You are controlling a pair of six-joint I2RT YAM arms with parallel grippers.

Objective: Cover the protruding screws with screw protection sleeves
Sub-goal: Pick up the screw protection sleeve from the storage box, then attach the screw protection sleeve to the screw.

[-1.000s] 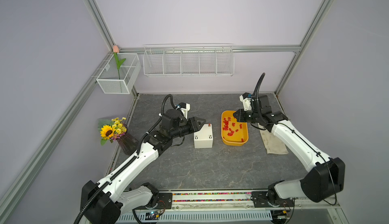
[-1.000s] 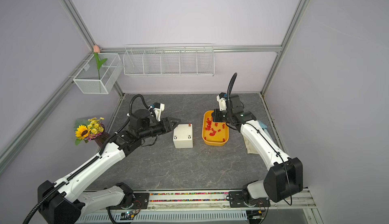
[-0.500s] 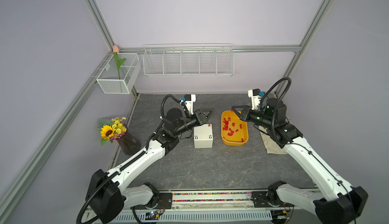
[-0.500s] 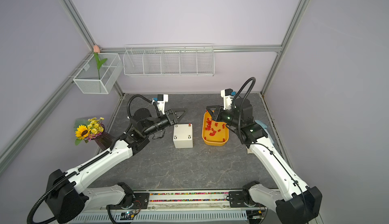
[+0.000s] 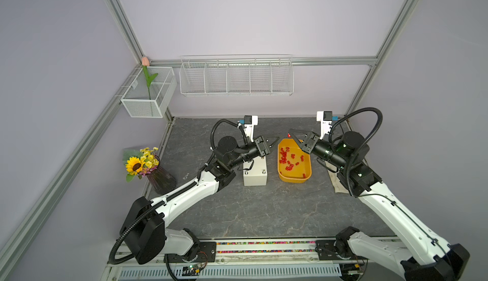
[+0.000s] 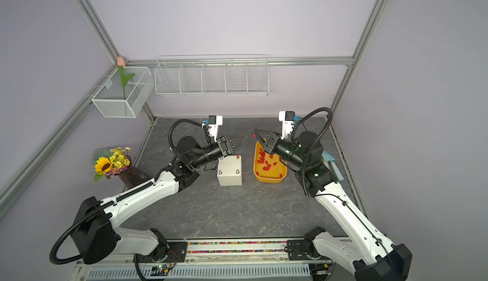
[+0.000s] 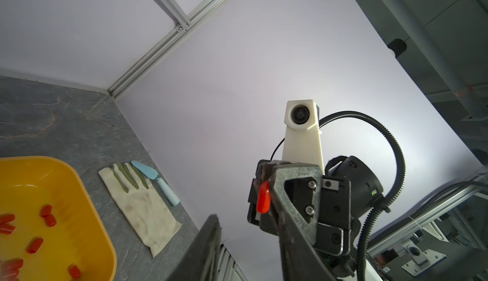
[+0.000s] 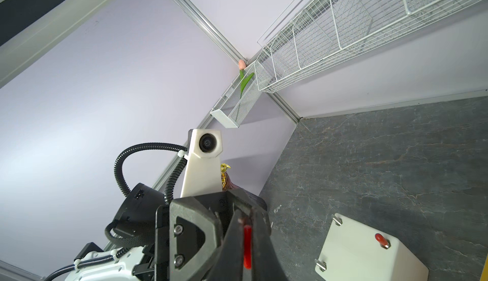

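White box (image 6: 229,178), mid-counter. One fitted sleeve (image 6: 237,156) on its 1 o'clock corner. The protruding screws (image 6: 220,172) at 5 and 7 o'clock are bare; the 11 o'clock one is hidden, probably bare. Right claw (image 6: 256,133) clamped on one sleeve (image 7: 263,200); left claw (image 6: 244,140) apart, empty. Spare screw protection sleeves (image 6: 267,166) in yellow tray (image 6: 269,180), 3 o'clock of box.

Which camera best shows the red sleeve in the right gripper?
Left wrist view: the red sleeve shows nearly whole. The right wrist view shows only a thin strip; both top views, a tiny speck.
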